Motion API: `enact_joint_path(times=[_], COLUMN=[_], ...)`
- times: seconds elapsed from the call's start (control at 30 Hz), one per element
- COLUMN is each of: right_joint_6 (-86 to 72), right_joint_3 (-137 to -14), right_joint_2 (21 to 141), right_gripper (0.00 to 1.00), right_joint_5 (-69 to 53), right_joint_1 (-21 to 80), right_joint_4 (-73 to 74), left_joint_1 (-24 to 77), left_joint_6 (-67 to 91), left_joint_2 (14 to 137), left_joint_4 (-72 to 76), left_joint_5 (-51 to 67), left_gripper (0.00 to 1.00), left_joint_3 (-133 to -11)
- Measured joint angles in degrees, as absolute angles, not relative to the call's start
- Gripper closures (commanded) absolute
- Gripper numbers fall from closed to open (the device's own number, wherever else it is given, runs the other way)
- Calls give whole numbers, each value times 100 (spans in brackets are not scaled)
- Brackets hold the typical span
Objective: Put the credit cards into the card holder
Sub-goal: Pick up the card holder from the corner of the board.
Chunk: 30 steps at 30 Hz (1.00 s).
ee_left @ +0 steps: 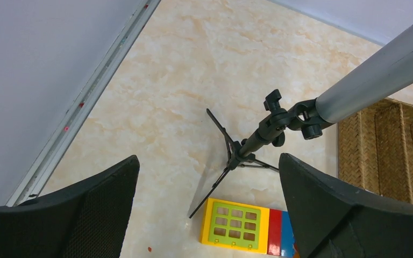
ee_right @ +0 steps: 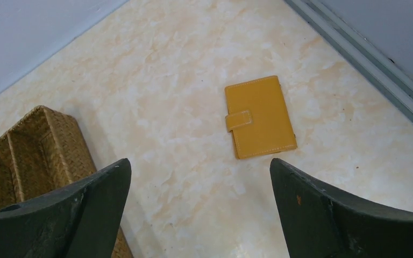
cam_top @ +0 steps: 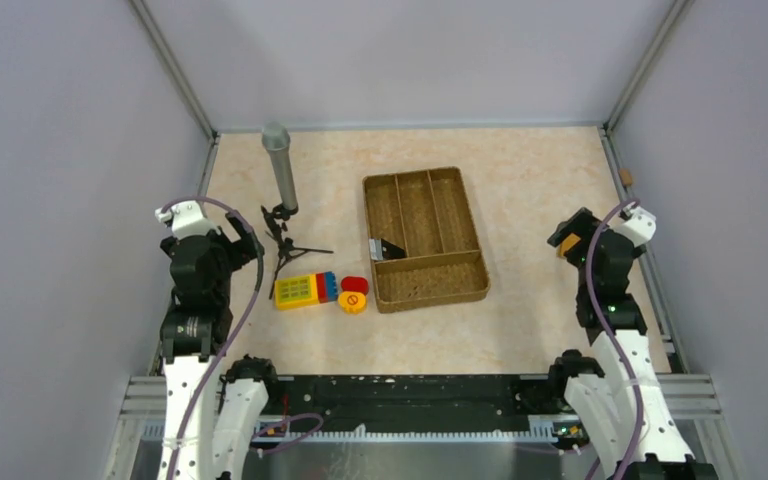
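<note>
Closed tan-orange card holder point(ee_right: 260, 116) flat on the pale table point(ee_right: 166, 97), woven tray point(ee_right: 32, 145) well apart, right pincer point(ee_right: 199, 166) agape.

Both arms look the same tbh: left arm point(cam_top: 197, 300) & right arm point(cam_top: 615, 300) w/ white lower links, black upper joints, lilac cable point(cam_top: 210, 200) looping along each. Fat black curved fingers point(ee_left: 86, 215), grainy texture. Orange patch point(cam_top: 567, 245) near right wrist.

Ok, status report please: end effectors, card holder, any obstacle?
Left end effector open, empty, tripod ahead. Right end effector open, empty, card holder ahead. Holder shut, flat on table, untouched. Woven tray between them.
</note>
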State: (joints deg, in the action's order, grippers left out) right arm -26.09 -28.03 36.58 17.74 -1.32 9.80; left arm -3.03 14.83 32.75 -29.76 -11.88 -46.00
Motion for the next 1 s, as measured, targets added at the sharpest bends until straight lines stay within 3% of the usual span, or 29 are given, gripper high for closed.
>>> enact_joint_path(times=[0.2, 0.4, 0.73, 1.0], right_joint_6=[-2613, -2668, -2773, -2768], right_joint_3=[-3079, -3369, -3374, -3376], right_joint_2=[4121, 5308, 6619, 7485], right_gripper=[1, 1, 11, 16], right_joint_5=[1719, 1553, 217, -163], right_joint_1=[-137, -329, -1990, -2397], right_joint_4=[1146, 1358, 1057, 755], left_joint_1=[-303, -303, -303, -301], left_joint_6=[1494, 1509, 1509, 1509], left_joint_2=[3354, 3354, 3354, 3354], left_joint_4=[-2974, -2956, -2952, -2899], left_joint_5=[-1214, -1181, -834, -781], left_gripper=[1, 1, 1, 1], left_joint_3=[-4598, -4567, -4449, -4438])
